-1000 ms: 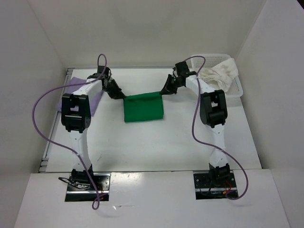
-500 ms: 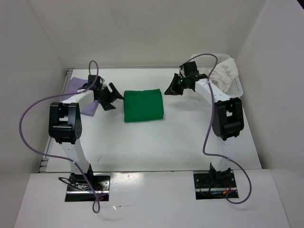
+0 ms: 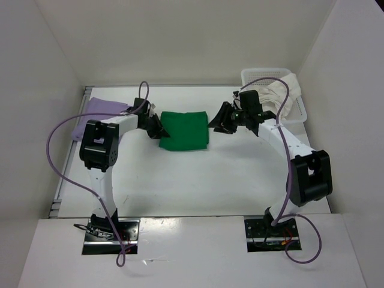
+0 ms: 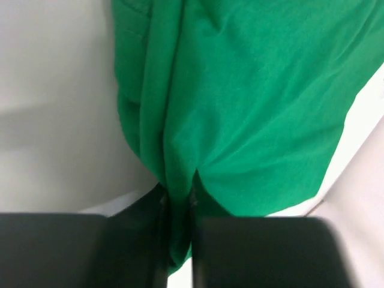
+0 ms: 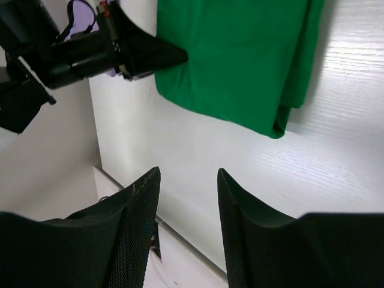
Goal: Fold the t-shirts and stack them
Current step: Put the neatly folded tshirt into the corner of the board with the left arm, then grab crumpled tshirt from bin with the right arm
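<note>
Centrally on the white table [image 3: 198, 180] lies the bright green folded cloth t-shirt [image 3: 184, 129], a neat rectangle between the two arms. The left gripper [image 3: 161, 129] sits at its left edge. In the left wrist view, the black fingers [image 4: 138, 240] are pressed together on a bunched pinch of the green cloth [image 4: 252, 108], which puckers into folds right at the tips.

The right gripper [image 3: 217, 123] hovers just beside the shirt's right edge without touching it. Its own camera shows the two textured fingers [image 5: 135, 204] standing apart with only bare tabletop between them. The green shirt [image 5: 240, 60] lies ahead of the fingertips, and the left gripper [image 5: 144, 57] is at the shirt's far corner.

The pale lavender-purple cloth t-shirt [image 3: 96, 114] lies flat at the table's left side, partly under the left arm. The creamy white crumpled t-shirt [image 3: 282, 90] is heaped in the white plastic mesh basket [image 3: 303, 114] at the far right corner, spilling over its rim.
</note>
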{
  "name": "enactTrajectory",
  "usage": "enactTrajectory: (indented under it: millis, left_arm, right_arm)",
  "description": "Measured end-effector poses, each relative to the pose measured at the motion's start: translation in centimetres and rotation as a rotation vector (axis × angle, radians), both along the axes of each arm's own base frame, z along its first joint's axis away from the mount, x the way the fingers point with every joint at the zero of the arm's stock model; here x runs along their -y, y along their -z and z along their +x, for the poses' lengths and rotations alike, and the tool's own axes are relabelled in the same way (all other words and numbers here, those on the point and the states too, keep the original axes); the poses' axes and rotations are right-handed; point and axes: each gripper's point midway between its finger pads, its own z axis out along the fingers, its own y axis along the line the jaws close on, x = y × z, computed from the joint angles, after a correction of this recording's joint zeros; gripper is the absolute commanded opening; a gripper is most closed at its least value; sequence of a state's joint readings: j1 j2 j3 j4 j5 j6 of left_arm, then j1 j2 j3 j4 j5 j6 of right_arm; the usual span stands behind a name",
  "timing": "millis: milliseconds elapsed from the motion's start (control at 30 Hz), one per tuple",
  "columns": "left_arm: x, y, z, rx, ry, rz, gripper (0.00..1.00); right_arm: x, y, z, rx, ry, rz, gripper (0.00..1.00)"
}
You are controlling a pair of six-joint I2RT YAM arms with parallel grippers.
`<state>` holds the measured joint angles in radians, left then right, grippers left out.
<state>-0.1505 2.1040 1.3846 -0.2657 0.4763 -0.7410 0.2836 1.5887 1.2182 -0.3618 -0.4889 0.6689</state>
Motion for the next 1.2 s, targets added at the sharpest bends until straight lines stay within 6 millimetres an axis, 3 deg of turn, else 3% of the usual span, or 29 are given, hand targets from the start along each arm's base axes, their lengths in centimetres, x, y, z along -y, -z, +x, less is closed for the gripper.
enactTrajectory:
  millis: [133, 200, 300, 400, 467, 500, 533, 600, 633, 667, 733, 767, 800, 867, 933, 1033, 1067, 1100, 1167, 1200]
  left_arm:
    - [2.0, -1.3, 2.4, 0.056, 0.023, 0.029, 0.04]
    - [2.9, -3.0, 3.8, 0.101, 0.030, 0.034, 0.04]
    - [3.7, -8.0, 6.8, 0.210, 0.029, 0.012, 0.04]
    - [1.5, -13.7, 9.8, 0.337, -0.020, -0.021, 0.04]
    - [-2.2, -16.6, 11.1, 0.394, -0.086, -0.026, 0.04]
    - [-4.9, -17.9, 11.7, 0.422, -0.135, -0.021, 0.04]
    - [-8.1, -18.8, 11.9, 0.441, -0.190, -0.013, 0.11]
    - [-14.7, -19.8, 11.4, 0.466, -0.315, 0.007, 0.42]
    - [-18.0, -19.6, 10.5, 0.466, -0.381, 0.013, 0.67]
    - [-21.7, -18.8, 9.0, 0.453, -0.467, 0.014, 0.77]
    - [-27.3, -16.2, 5.2, 0.387, -0.617, 0.010, 0.92]
    - [-29.3, -14.3, 2.9, 0.335, -0.692, 0.005, 0.99]
    - [-30.4, -12.3, 0.7, 0.279, -0.754, -0.002, 0.99]
    - [-30.5, -9.5, -3.1, 0.171, -0.833, -0.011, 0.99]
    - [-29.1, -9.1, -5.1, 0.118, -0.846, -0.016, 0.99]
    - [-27.6, -12.4, -5.3, 0.202, -0.820, 0.007, 0.99]
    - [-27.0, -14.0, -5.2, 0.251, -0.803, 0.020, 0.99]
    - [-26.4, -15.4, -5.1, 0.291, -0.788, 0.027, 0.99]
    - [-24.4, -17.7, -4.5, 0.367, -0.736, 0.034, 0.99]
    - [-22.9, -18.5, -4.1, 0.398, -0.693, 0.027, 0.96]
  right_arm:
    - [0.1, -0.5, -0.5, 0.011, 0.005, 0.012, 0.49]
    - [0.2, -0.2, -0.8, 0.005, 0.007, 0.012, 0.49]
    - [0.5, 0.5, -1.3, -0.012, 0.012, 0.007, 0.50]
    - [0.6, 0.7, -1.4, -0.016, 0.011, 0.003, 0.52]
    - [0.7, 0.7, -1.5, -0.012, 0.007, -0.001, 0.52]
    - [0.7, 0.6, -1.5, -0.008, 0.005, -0.002, 0.52]
    - [0.7, 0.6, -1.5, -0.006, 0.002, -0.003, 0.52]
    - [0.6, 0.5, -1.6, -0.003, -0.005, -0.001, 0.53]
    - [0.6, 0.5, -1.6, -0.002, -0.009, 0.001, 0.53]
    - [0.6, 0.5, -1.7, -0.001, -0.014, 0.001, 0.55]
    - [0.5, 0.5, -1.7, 0.001, -0.022, 0.003, 0.56]
    - [0.5, 0.5, -1.8, 0.002, -0.026, 0.003, 0.56]
    - [0.5, 0.5, -1.8, 0.003, -0.028, 0.002, 0.57]
    - [0.5, 0.5, -1.8, 0.005, -0.033, 0.001, 0.58]
    - [0.5, 0.5, -1.9, 0.006, -0.037, 0.001, 0.58]
    - [0.5, 0.7, -1.8, 0.004, -0.038, -0.003, 0.42]
    - [0.5, 0.9, -1.8, -0.001, -0.035, -0.007, 0.20]
    - [0.6, 1.0, -1.7, -0.003, -0.033, -0.014, 0.12]
    - [0.7, 1.0, -0.9, -0.019, -0.007, -0.023, 0.01]
    - [0.8, 0.7, -0.2, -0.016, 0.006, -0.032, 0.00]
